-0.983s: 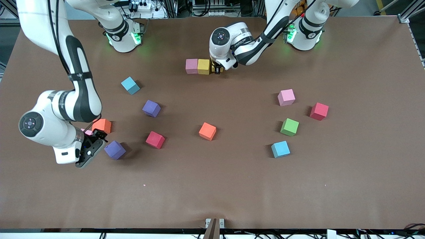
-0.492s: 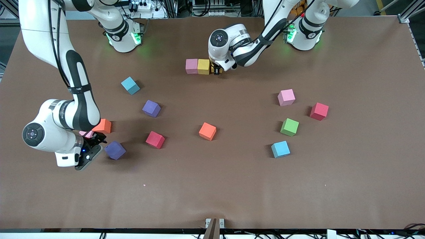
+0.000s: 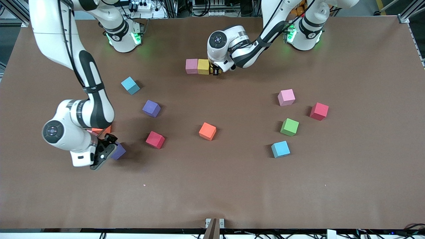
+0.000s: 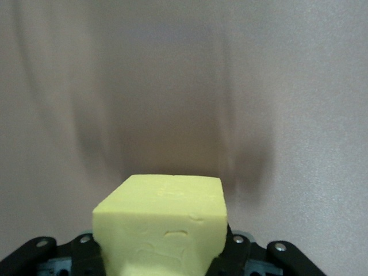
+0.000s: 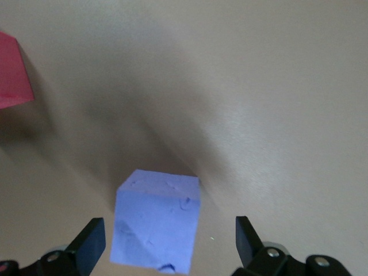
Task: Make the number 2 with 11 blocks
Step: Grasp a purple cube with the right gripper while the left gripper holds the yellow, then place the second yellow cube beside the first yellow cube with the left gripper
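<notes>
I hold a yellow block [image 4: 164, 221] clamped in my left gripper [image 3: 216, 70] beside the yellow-pink row [image 3: 198, 66] to extend it, while my right gripper [image 3: 107, 148], jaws wide, straddles a purple block [image 5: 156, 226].

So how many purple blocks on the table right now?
2. One purple block lies nearer the front camera than the cyan block toward the right arm's end. The other sits between the right gripper's open jaws. The right arm could hide more.

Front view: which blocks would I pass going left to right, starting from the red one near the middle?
Red block → orange block → blue block → pink block → green block → second red block.
</notes>
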